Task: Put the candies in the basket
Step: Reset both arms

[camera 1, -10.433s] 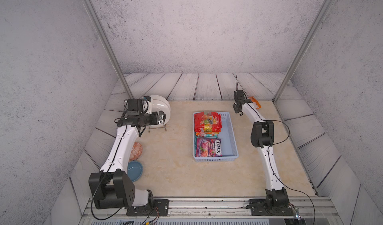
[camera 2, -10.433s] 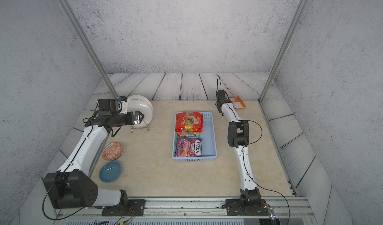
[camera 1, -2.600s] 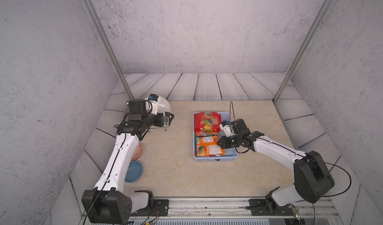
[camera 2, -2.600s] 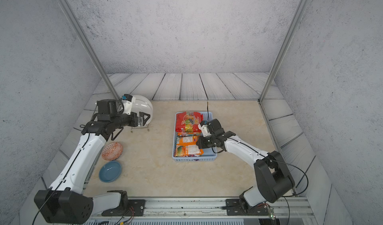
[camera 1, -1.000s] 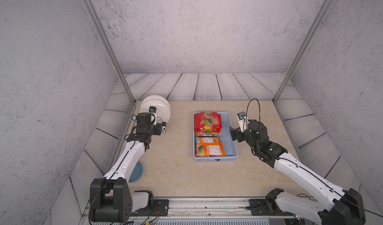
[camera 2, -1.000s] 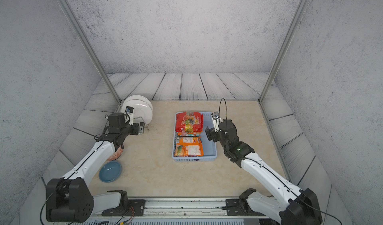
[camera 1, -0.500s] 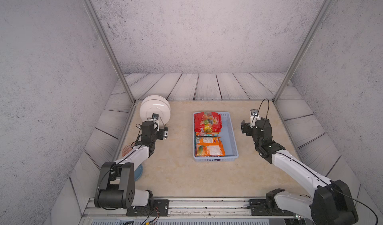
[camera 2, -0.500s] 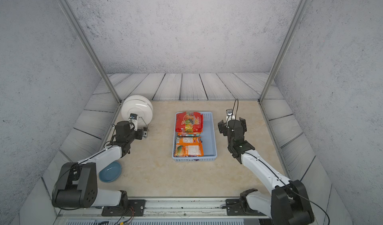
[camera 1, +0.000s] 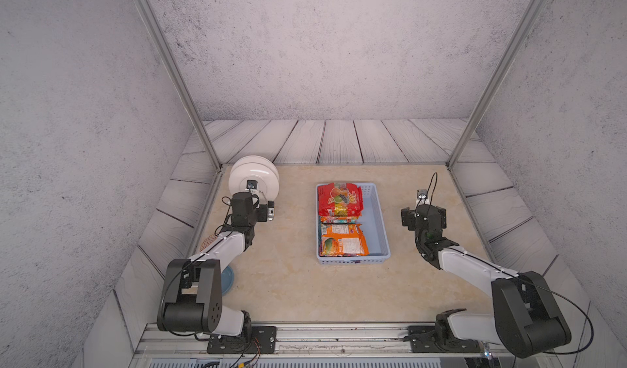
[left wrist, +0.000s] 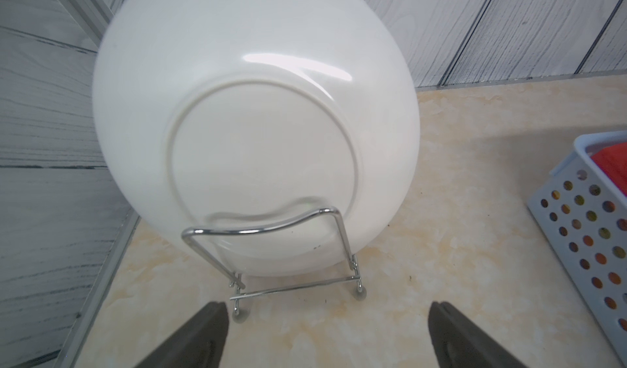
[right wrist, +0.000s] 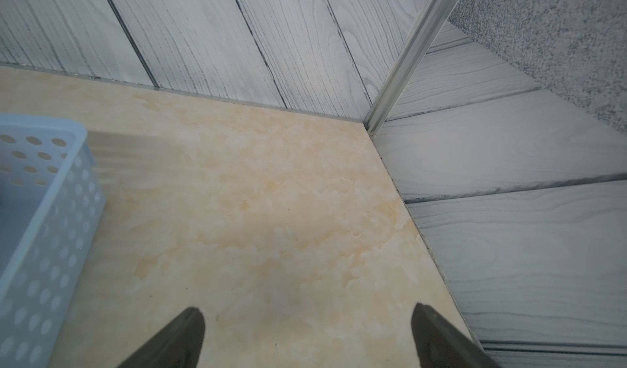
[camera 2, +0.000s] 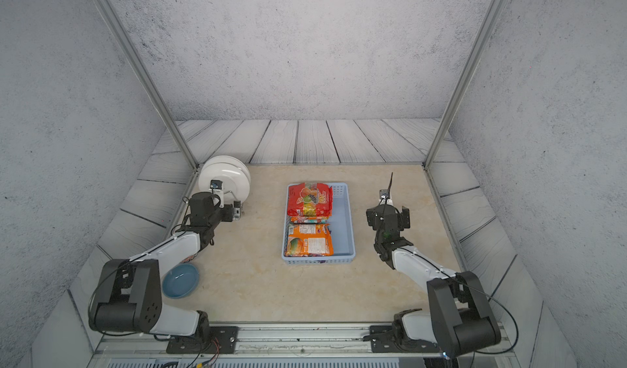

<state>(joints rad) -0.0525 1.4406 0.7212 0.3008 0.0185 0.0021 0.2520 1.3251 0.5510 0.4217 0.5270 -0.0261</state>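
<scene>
Currently left tool point(left wrist: 327, 307) spread wide, empty, facing racked white plate point(left wrist: 254, 112); right tool point(right wrist: 307, 310) wide, empty, beside basket point(camera 1: 373, 213) holding the candy bags point(camera 1: 339, 200).

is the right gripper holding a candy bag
No, the right gripper is open and empty, over the tabletop beside the basket.

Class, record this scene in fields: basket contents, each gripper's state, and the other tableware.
basket: red bag at far end, orange bag at near end, third bag mostly hidden between them
left gripper: open, empty, facing white plate on wire rack
right gripper: open, empty, over bare table beside the basket
other tableware: blue bowl near left arm's base
</scene>
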